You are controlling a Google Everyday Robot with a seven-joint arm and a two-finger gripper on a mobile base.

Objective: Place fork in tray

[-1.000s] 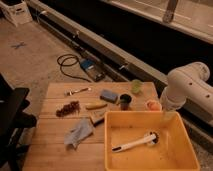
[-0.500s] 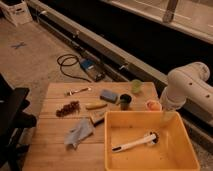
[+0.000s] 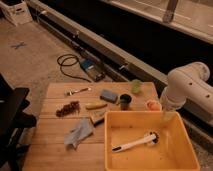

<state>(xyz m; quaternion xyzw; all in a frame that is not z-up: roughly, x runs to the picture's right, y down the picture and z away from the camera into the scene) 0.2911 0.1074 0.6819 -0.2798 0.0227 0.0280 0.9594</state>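
Wooden table [image 3: 50, 145] bearing blue sponge [image 3: 108, 95], dark cup [image 3: 125, 102], green cup [image 3: 136, 86], orange round piece [image 3: 153, 105], yellowish oblong piece [image 3: 96, 105], brown cluster [image 3: 68, 108], grey-blue cloth [image 3: 79, 133]. White brush [image 3: 134, 143], black-tipped. On floor beyond — coiled black cable [image 3: 67, 65], blue device [image 3: 89, 66].

Tool [image 3: 167, 118] blurred at tray [image 3: 135, 114] rim, arm [image 3: 187, 87] cut off right

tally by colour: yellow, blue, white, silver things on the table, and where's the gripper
yellow: 2, tray, oblong piece
blue: 2, sponge, cloth
white: 1, brush in tray
silver: 1, fork
total: 6
gripper: by tray's far right corner, open
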